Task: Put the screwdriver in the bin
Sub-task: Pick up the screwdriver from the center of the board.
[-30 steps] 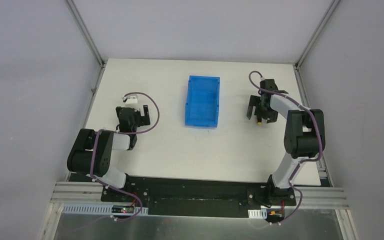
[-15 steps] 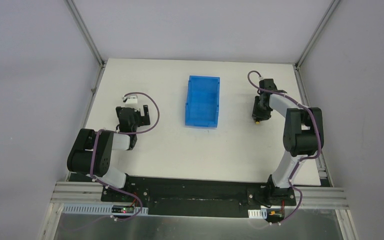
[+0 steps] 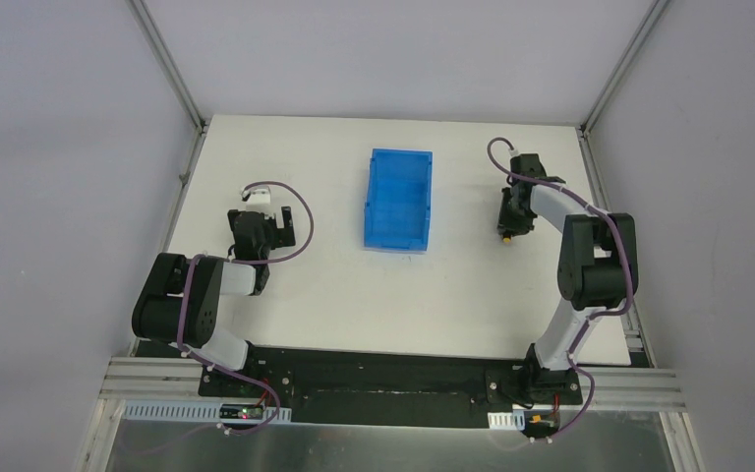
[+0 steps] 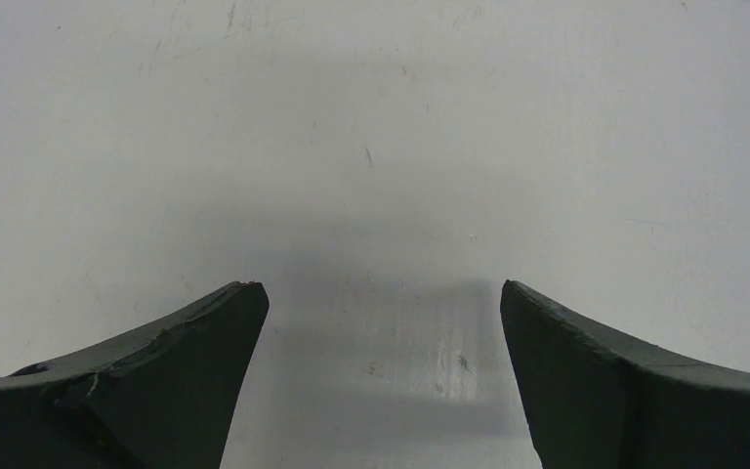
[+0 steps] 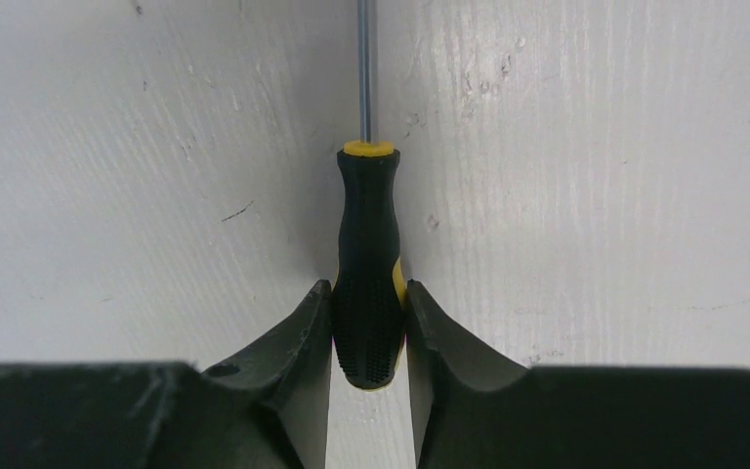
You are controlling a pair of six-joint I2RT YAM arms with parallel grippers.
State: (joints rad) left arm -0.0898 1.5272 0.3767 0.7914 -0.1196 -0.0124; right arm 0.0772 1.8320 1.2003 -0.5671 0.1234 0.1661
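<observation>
scene: a white table (image 3: 334, 285) is seen from above, with two black robot arms mounted at its near edge.
bin: a bright blue open-top bin (image 3: 370, 202) is placed near the middle of the table, towards the far side, its long side running away from the arms. nothing is seen inside it.
screwdriver: the screwdriver (image 5: 368, 283) is found to the right of the bin, well apart from it and outside it. a black ribbed handle, a yellow collar and a yellow butt end are shown in the right wrist view. the thin metal shaft is pointed away from the wrist camera and is cut off by the top edge. whether it is resting on the table or raised just above it cannot be told.
right gripper: the right gripper (image 5: 368, 293) is closed around the lower part of the handle, with one finger pressed against each side.
left gripper: the left gripper (image 4: 381, 293) is held apart over bare table at the left side, well away from the bin. its two dark fingers are spread wide and nothing is held between them.
</observation>
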